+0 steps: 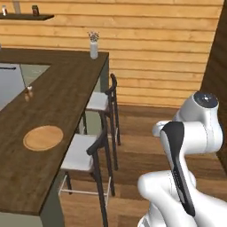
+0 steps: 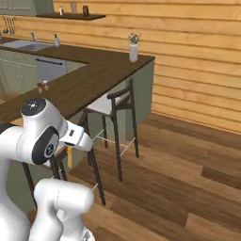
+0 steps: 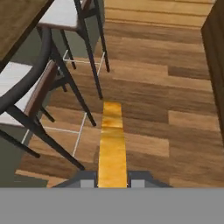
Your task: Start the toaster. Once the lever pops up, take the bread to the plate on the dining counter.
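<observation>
With its two tips pinched on the bread [image 3: 112,144], the claw [image 3: 112,183] holds the golden toasted slice edge-on, jutting toward twelve o'clock in the hand view, over the wooden floor [image 3: 175,100]. The near bar stool [image 3: 26,83] stands at about ten o'clock from the slice. In the right base view the slice hangs as a thin yellow strip just below the hand. So the toasting and the pick-up look done; carrying and setting down remain. The plate [image 1: 43,137] lies bare on the dining counter [image 1: 66,88], at nine o'clock in the left base view, well apart from the arm, with the stools between.
</observation>
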You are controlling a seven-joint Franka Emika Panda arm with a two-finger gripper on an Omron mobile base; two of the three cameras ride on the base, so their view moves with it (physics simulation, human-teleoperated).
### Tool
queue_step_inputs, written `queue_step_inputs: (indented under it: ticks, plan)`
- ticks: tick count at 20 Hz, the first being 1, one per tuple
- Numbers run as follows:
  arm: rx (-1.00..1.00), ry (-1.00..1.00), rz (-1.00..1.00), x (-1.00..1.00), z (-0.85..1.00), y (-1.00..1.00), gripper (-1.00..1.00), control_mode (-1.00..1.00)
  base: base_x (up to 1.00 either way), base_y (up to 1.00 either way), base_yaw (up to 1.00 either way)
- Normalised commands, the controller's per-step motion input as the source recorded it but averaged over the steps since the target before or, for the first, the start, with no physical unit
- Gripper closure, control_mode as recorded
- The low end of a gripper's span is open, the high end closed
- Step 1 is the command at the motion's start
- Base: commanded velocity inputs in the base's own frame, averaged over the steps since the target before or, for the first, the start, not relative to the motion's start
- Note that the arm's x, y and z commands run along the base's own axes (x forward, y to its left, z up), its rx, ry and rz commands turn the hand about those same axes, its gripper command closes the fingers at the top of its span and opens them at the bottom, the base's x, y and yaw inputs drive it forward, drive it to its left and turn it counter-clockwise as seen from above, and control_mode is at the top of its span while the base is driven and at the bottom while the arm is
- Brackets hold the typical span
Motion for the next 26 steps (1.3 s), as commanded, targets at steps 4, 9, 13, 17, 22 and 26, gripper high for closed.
queue_step_inputs:
  ticks: [4, 9, 13, 17, 22, 26]
  plan:
    - [0.0, 0.0, 0.0, 0.0, 0.0, 0.0, 1.0, 1.0, 0.32, -0.13, 0.83]
    - [0.0, 0.0, 0.0, 0.0, 0.0, 0.0, 1.0, 1.0, 0.13, -0.35, 0.72]
    - [0.0, 0.0, 0.0, 0.0, 0.0, 0.0, 1.0, 1.0, 0.0, -0.41, 0.67]
    - [0.0, 0.0, 0.0, 0.0, 0.0, 0.0, 1.0, 1.0, 0.0, -0.49, 0.65]
    - [0.0, 0.0, 0.0, 0.0, 0.0, 0.0, 1.0, 1.0, 0.06, -0.48, 0.62]
    - [0.0, 0.0, 0.0, 0.0, 0.0, 0.0, 1.0, 1.0, -0.03, -0.56, 0.53]
